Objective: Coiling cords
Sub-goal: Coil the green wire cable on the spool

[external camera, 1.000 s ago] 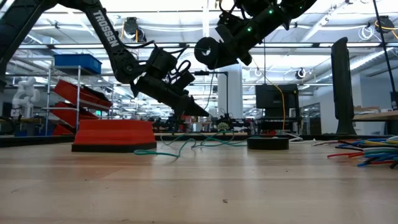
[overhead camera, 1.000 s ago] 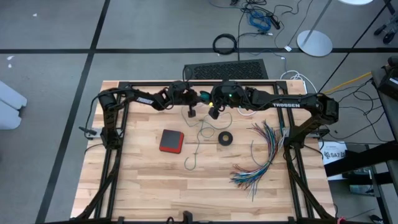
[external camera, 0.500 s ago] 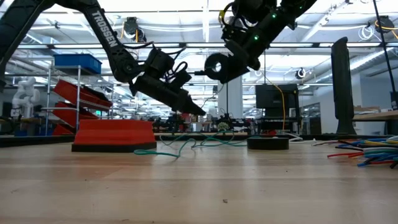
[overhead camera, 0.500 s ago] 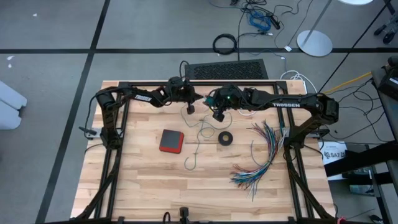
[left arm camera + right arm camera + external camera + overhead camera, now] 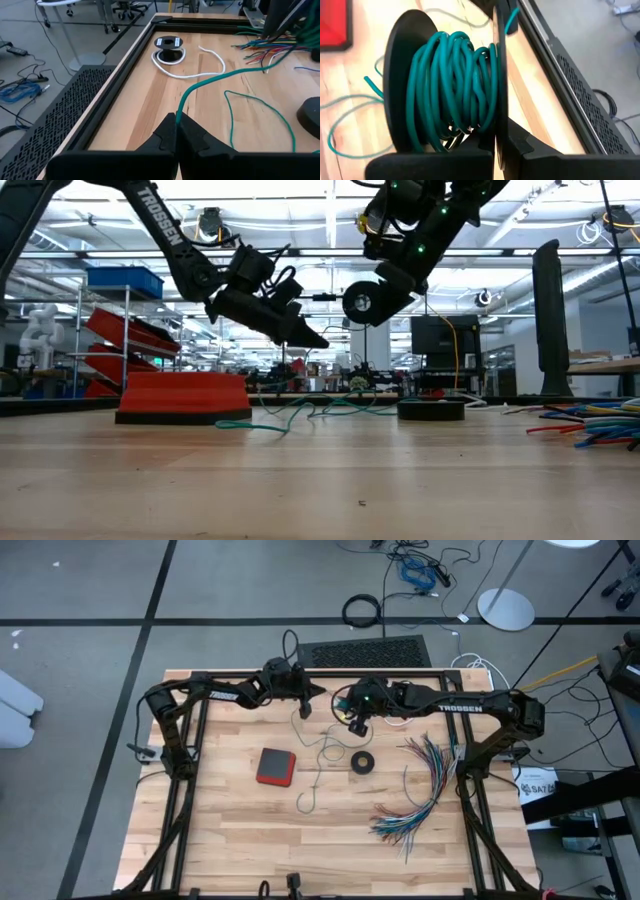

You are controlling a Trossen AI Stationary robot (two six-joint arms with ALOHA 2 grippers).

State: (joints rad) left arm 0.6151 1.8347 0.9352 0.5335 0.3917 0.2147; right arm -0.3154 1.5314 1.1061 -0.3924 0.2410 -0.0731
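Right wrist view: right claw point(image 5: 497, 150) clamped on a black flat-flanged spool point(image 5: 445, 90) wound with glossy teal cord point(image 5: 235, 107), held aloft for winding; left wrist view: left claw point(image 5: 176, 131) pinches that cord's slack to feed it; white cord point(image 5: 192, 72), unwound, lies looped on the wooden tabletop point(image 5: 150, 100).

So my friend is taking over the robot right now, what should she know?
Left claw: shut on the teal-green cord, raised near the table's back edge.
Right claw: shut on a black spool, partly wound with that cord, held in the air beside it.
The cord's loose end trails on the table.
White cord lies uncoiled by its small round reel.
Left: finish winding the teal-green one, then the white one.
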